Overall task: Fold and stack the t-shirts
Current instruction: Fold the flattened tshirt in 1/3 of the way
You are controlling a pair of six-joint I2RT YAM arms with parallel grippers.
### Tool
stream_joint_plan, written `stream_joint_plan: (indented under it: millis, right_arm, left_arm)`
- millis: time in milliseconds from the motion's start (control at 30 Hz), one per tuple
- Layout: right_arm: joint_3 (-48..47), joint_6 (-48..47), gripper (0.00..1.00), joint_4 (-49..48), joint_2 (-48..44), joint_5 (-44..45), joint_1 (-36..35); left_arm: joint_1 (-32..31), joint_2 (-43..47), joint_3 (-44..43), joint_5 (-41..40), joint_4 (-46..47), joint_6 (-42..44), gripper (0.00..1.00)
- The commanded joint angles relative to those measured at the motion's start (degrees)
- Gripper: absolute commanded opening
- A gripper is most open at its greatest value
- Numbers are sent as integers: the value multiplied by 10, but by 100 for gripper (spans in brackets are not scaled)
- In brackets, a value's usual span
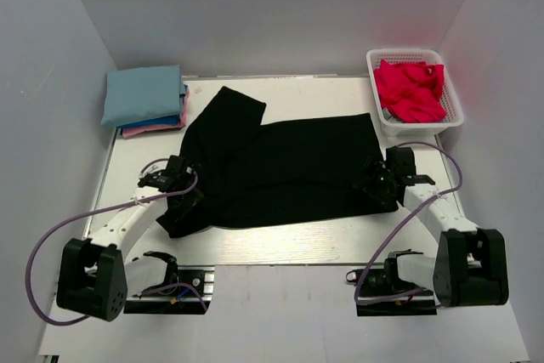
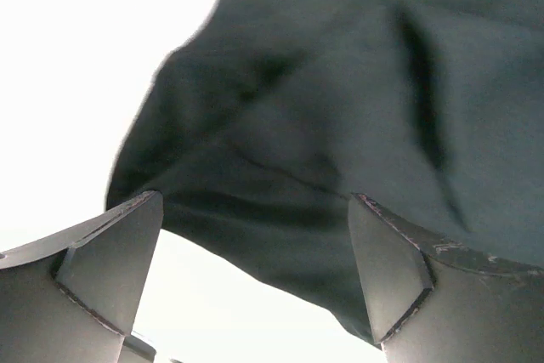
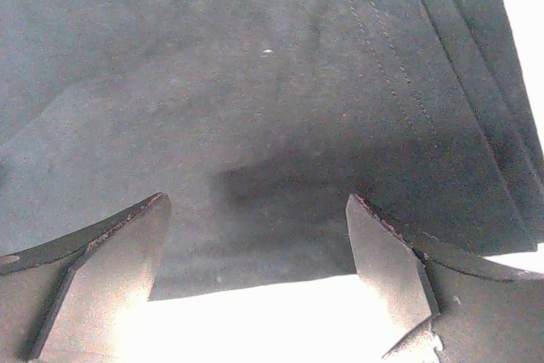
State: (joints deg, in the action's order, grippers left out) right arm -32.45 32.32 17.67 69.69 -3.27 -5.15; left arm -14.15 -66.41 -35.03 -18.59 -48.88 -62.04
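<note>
Black cloth fills the middle of the top view: the black t-shirt (image 1: 289,167) lies spread on the table (image 1: 280,248), its body flat across the centre. One part is turned up toward the upper left, and a bunched corner hangs toward the lower left. The left gripper (image 1: 183,183) sits at the shirt's left end and the right gripper (image 1: 376,183) at its right end. Both have their fingers spread wide and hold nothing.

In the right wrist view a straight plain edge of the shirt lies between the fingers, with bare table below it. In the left wrist view a rounded, rumpled fold of cloth lies between the fingers.

The step in hand looks like taking the front edge near its two ends for the next fold. To do it well, each gripper should come down so that one finger slides under the edge and the other lands on top, then close on every layer at that spot. The right side is flat and should pinch cleanly. The left side is lumpy, so a bite further in on the cloth would be safer than one at the loose tip. Both sides should lift evenly so the body does not skew.

At the upper left a light blue t-shirt (image 1: 143,95) tops a folded pile, with a pink t-shirt (image 1: 153,130) beneath it. A red t-shirt (image 1: 410,91) waits in the basket (image 1: 405,53) at the upper right.
</note>
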Motion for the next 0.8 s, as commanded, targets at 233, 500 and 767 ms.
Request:
stream_joint_plan:
  millis: [233,500,767]
  right_arm:
    - [-36,-49,90,3,-74,-23,-11]
    - [-19,-40,90,-19,-18,-42,-7]
    - [-24,-38,90,-15,20,-31,-7]
  left_arm:
    - [-65,-57,-151,106,94,160,100]
    - [-148,-166,-198,61,63,183,93]
    - [-153,-227,-205,-2,44,150,59]
